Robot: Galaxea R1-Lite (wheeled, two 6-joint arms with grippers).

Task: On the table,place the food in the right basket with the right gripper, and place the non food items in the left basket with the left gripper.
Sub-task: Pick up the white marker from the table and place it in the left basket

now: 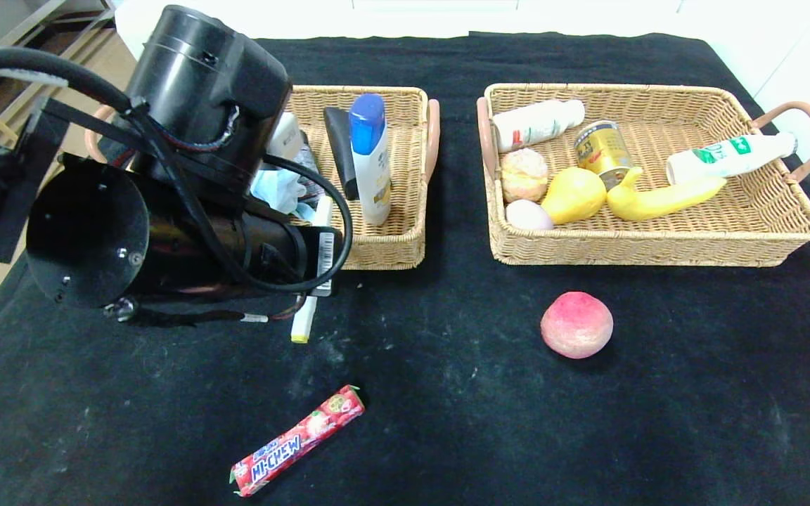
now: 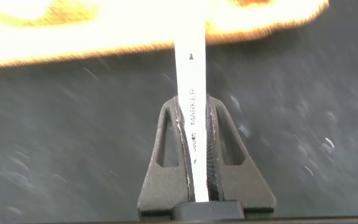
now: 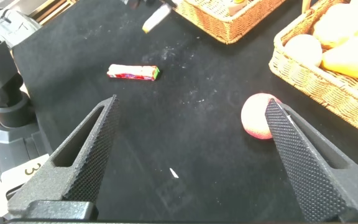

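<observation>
**Almost done: a marker in hand, a peach and a candy left**

The left basket (image 1: 405,239) already holds a blue-capped bottle (image 1: 370,158) and a dark flat thing. The right basket (image 1: 658,246) holds two white bottles, a can, a banana (image 1: 658,200), a pear, an egg and an orange. So most of the sorting is done.

The left gripper (image 2: 194,174) has its fingers squeezed tight on a white marker (image 2: 190,93). It hangs at the near edge of the left basket, above the black table (image 1: 447,393). The marker is a long stick. In the head view its long way runs near to far: the yellow tip (image 1: 299,336) points toward the near side, and the other end points at the basket. I think it only needs a short trip to drop in.

Two foods are left on the table. The peach (image 1: 576,325) sits just near the right basket. The candy stick (image 1: 298,441) lies at the near side, slanting from near-left to far-right.

The right gripper (image 3: 191,149) has its fingers wide apart and holds nothing. It is held well back from the peach.
</observation>
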